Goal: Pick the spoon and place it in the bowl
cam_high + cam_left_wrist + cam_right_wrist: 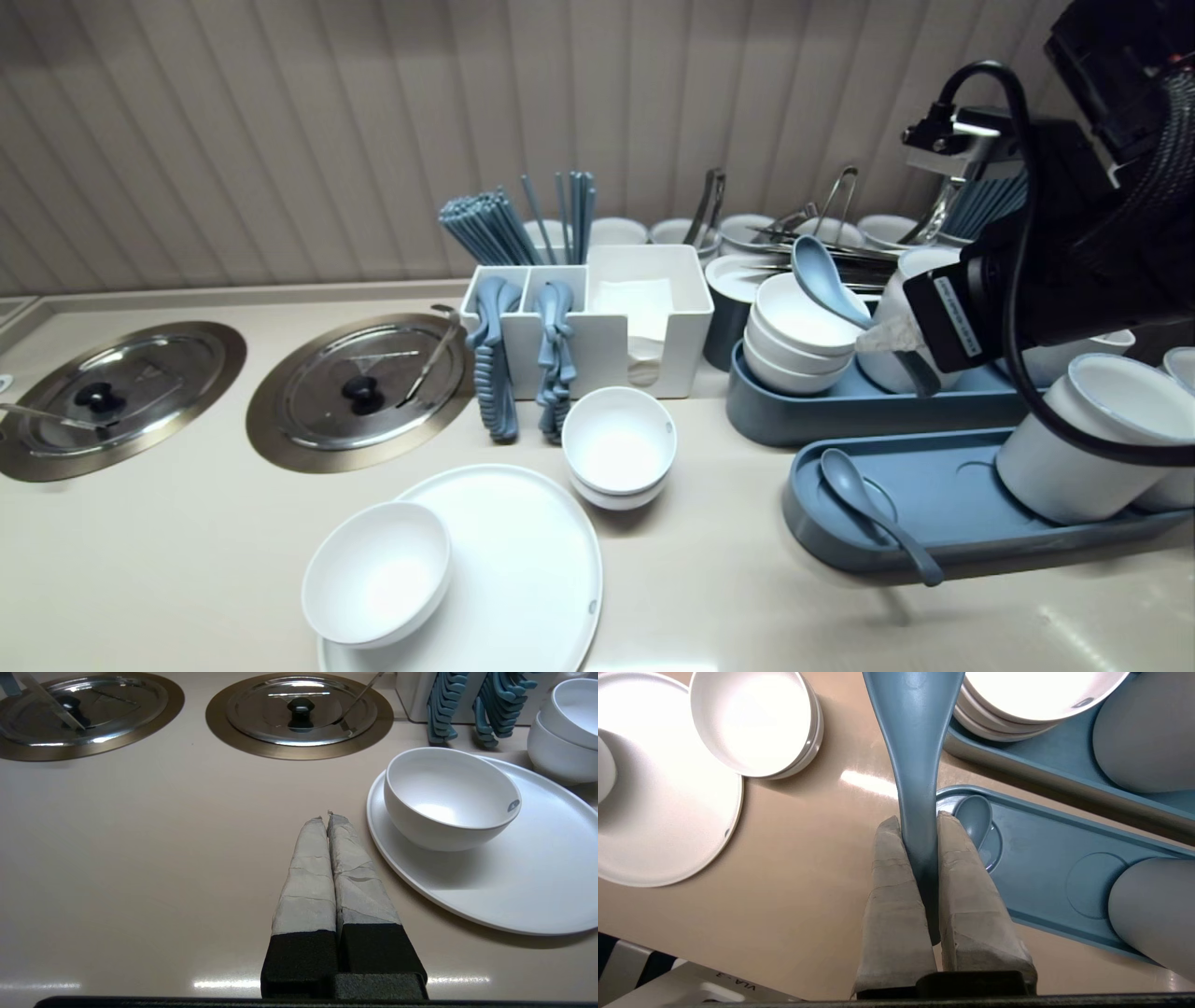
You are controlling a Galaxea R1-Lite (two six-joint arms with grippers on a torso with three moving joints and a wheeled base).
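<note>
Spoon [915, 765], blue, is clamped by its handle between the taped fingers [896, 896] of the right tool [919, 819]. Its scoop juts out past the fingertips, and the spoon is off the table [187, 560]. In the head view the scoop shows at the rim of the bowl stack [794, 336] in the rear tray [822, 415]; I cannot tell if they touch.

The right arm reaches in from the right, raised above both trays, with its wrist turned left toward that stack. Its wrist camera looks down along the fingers onto the bare table between the plate [523, 569] and the near tray [943, 523]. A second spoon [868, 504] lies in that tray's left end, and a cup [1074, 448] stands at its right end.

The left tool [327, 819] has its fingers pressed together on nothing. It is held low and level over the table, pointing toward the two metal lids [299, 711], just beside the plate. A bowl [448, 798] sits on the plate.
</note>
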